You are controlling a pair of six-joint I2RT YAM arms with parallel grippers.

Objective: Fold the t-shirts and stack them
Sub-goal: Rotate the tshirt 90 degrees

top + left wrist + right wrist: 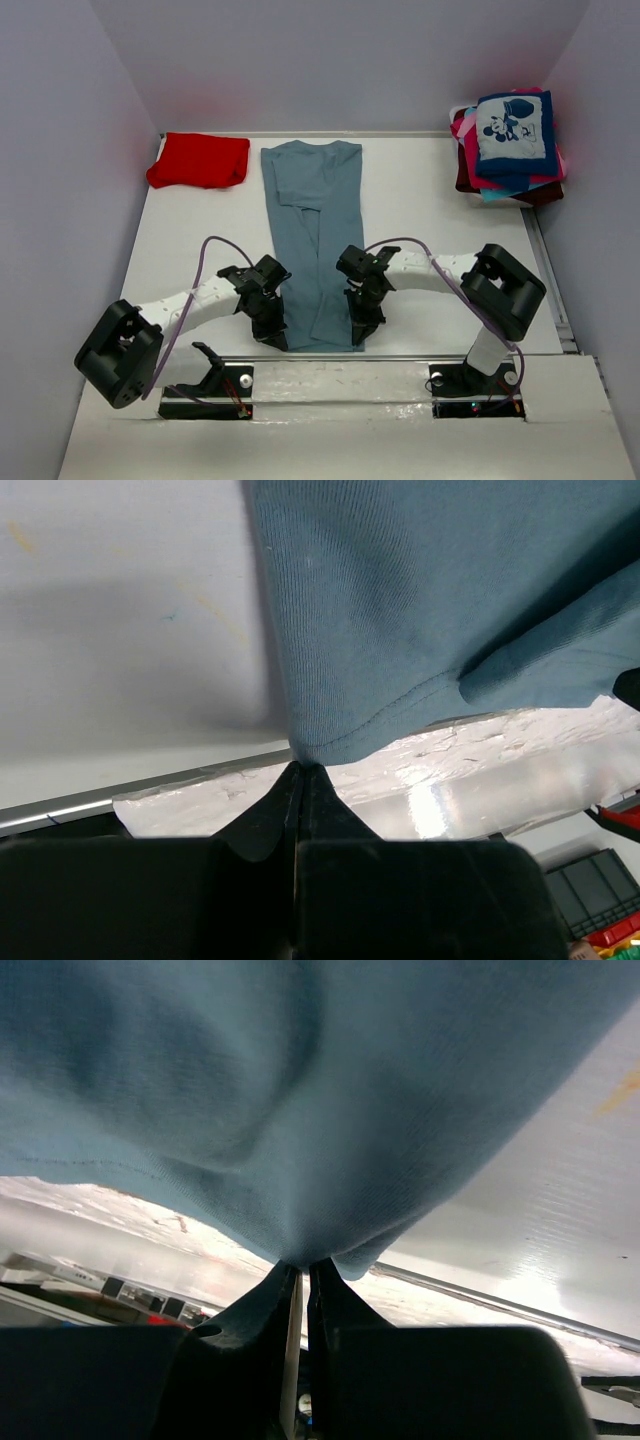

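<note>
Fold in hand: lengthwise-folded dusty grey-blue cotton t-shirt lies flat mid-table. The left pincer and right pincer each clench a near hem corner. The next move probably calls for releasing both corners.

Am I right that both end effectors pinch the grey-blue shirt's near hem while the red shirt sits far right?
Not quite: the top view shows the red shirt at the far left. The left end effector and right end effector do pinch the near hem of the grey-blue shirt.
</note>
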